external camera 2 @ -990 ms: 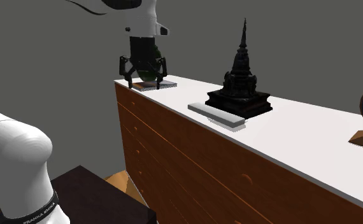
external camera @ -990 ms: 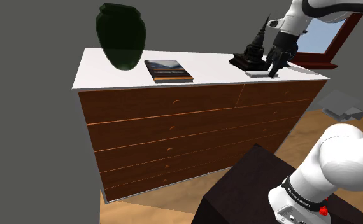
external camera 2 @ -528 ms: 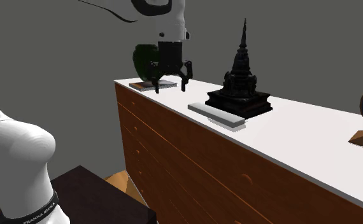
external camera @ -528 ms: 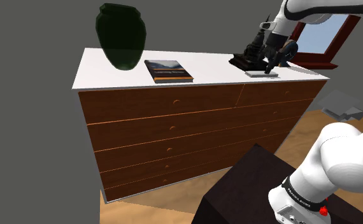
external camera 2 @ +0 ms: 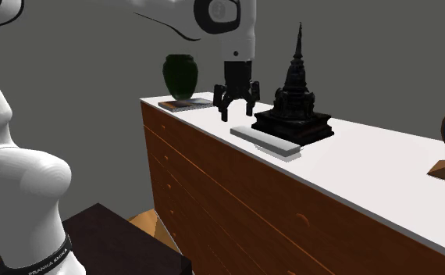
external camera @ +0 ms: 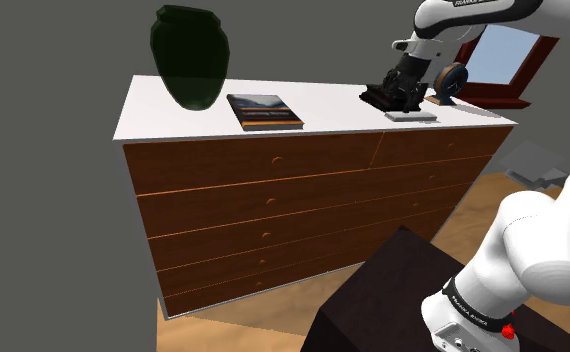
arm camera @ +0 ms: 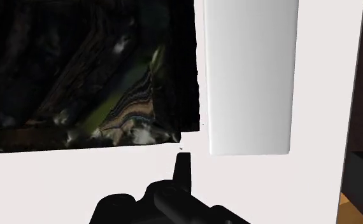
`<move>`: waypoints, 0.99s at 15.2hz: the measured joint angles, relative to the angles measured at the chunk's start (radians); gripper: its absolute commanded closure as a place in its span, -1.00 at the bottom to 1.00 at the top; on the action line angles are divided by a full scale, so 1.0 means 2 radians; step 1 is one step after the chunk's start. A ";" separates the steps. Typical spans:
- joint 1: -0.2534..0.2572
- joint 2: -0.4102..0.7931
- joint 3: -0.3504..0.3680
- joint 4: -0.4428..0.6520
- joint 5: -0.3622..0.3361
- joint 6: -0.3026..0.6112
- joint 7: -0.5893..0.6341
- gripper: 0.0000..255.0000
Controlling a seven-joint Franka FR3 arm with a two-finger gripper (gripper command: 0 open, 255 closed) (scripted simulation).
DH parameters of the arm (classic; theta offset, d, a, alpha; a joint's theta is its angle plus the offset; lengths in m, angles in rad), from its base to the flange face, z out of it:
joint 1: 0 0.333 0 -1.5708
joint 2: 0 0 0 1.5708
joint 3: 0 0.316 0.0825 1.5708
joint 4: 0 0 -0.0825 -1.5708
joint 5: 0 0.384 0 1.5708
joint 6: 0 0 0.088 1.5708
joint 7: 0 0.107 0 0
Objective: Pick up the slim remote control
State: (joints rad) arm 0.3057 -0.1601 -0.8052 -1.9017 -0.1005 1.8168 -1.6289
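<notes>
Shoulder view, left to right. You have a dark green vase (external camera: 186,55) at the back left of the dresser (external camera: 273,190), which has a white top over brown wooden drawers. A book (external camera: 264,110) lies flat just right of the vase, near the front edge. A long bare stretch of white top follows, then a dark spired statue (external camera: 381,92).

Your gripper (external camera: 405,98) hangs over the top right at the statue's front, pointing down. The slim remote control (external camera: 411,116), drawn pale grey, lies flat along the front edge, just in front of the statue's base and just below the gripper. A round ornament (external camera: 450,82) on a wooden base sits right of that.

Second exterior view, left to right: vase (external camera 2: 179,75), book (external camera 2: 186,104), then the gripper (external camera 2: 236,116) with its fingers spread apart and nothing between them. It hovers beside the far end of the slim remote control (external camera 2: 265,142), which runs along the foot of the statue (external camera 2: 295,94).

Wrist view: the statue's dark base (arm camera: 78,76) and the slim remote control (arm camera: 250,76) lie side by side, a thin white gap between them. The remote is ahead of the gripper, untouched.
</notes>
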 measured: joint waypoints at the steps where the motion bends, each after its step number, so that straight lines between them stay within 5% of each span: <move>1: 0.000 0.004 -0.003 -0.003 0.002 0.006 -0.006 -1.00; 7: 0.000 0.011 -0.006 -0.029 0.006 0.039 -0.012 -1.00; 8: 0.000 0.011 -0.006 -0.030 0.006 0.040 -0.012 1.00; 15: 0.000 0.011 -0.006 -0.032 0.006 0.042 -0.012 1.00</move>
State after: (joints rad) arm 0.3061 -0.1387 -0.8172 -1.9648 -0.0879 1.9003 -1.6529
